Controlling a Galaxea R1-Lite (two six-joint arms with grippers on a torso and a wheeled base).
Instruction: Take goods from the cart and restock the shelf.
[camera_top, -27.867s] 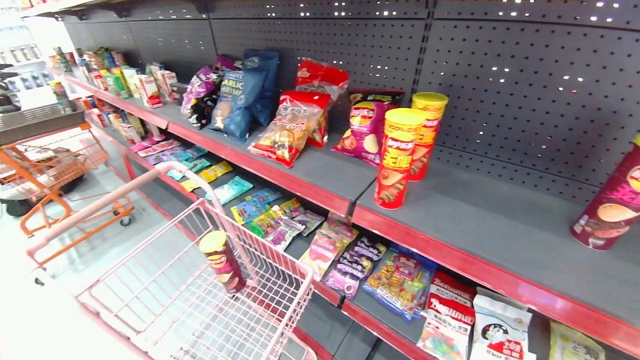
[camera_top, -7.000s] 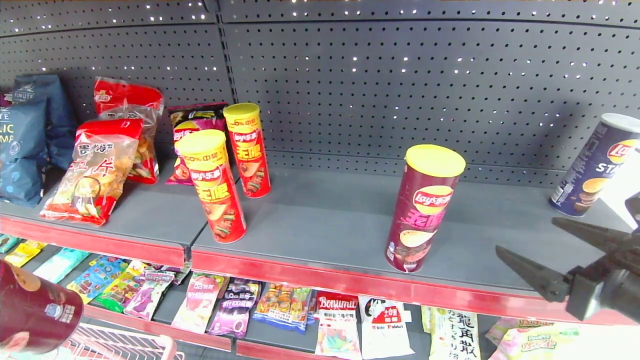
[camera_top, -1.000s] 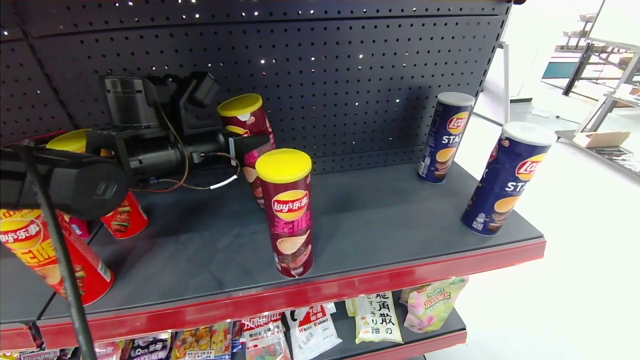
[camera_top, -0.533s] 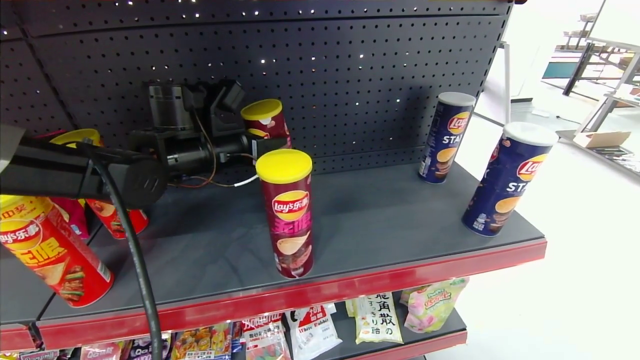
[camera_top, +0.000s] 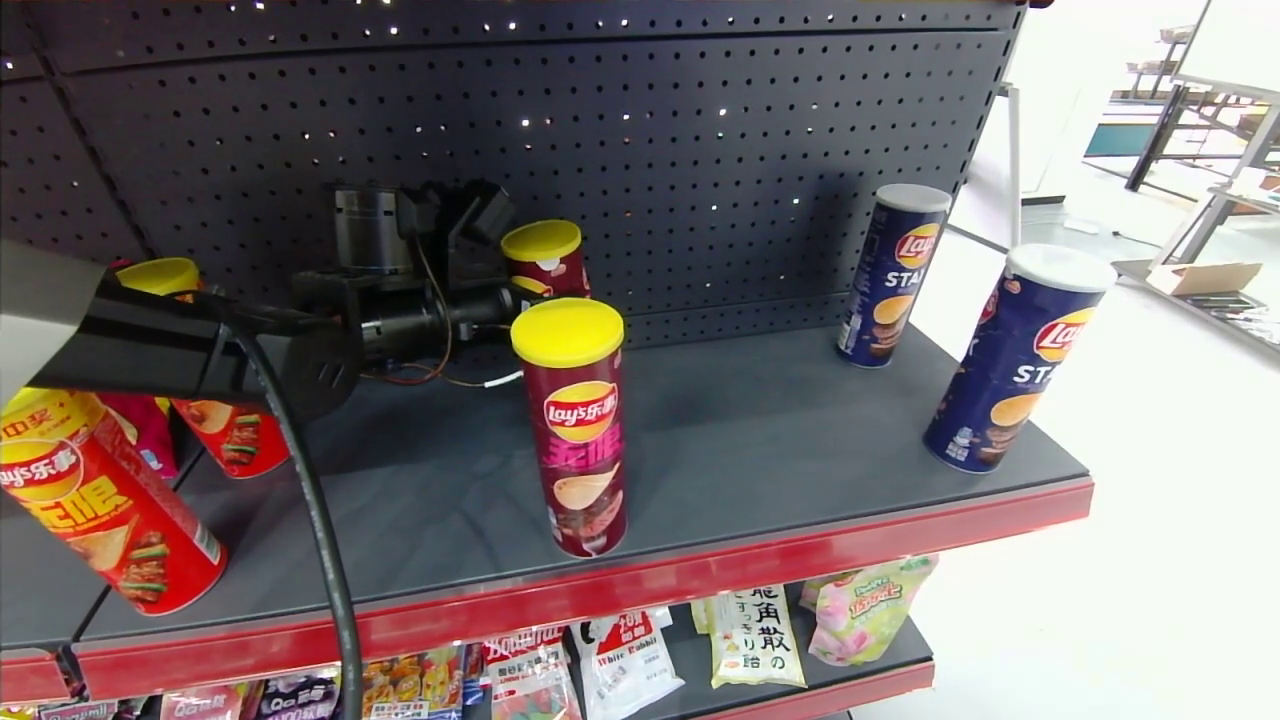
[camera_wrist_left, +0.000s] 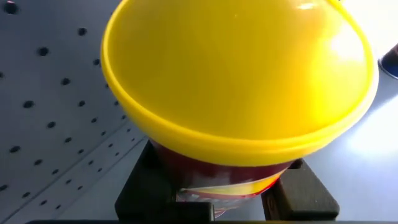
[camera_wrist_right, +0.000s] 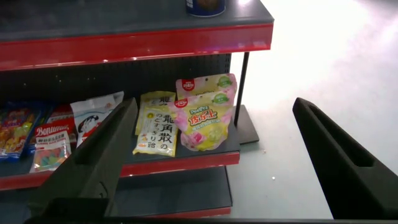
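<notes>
Left claw (camera_top: 535, 288), gripping the chip can (camera_top: 541, 242), has dropped at twelve o'clock of the front can (camera_top: 580, 430) — nearly shelved.

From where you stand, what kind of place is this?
Most likely a shop's snack aisle: a pegboard-backed shelf with a red edge, upright crisp cans on it, and packets of sweets lower down.

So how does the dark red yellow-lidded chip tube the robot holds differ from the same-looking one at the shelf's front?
The held dark red tube is clamped in the left gripper's fingers; the front dark red tube stands free, untouched. The held tube is back by the grey pegboard wall; the front tube stands near the shelf's red edge. Both are dark red cylinders with yellow lids.
</notes>
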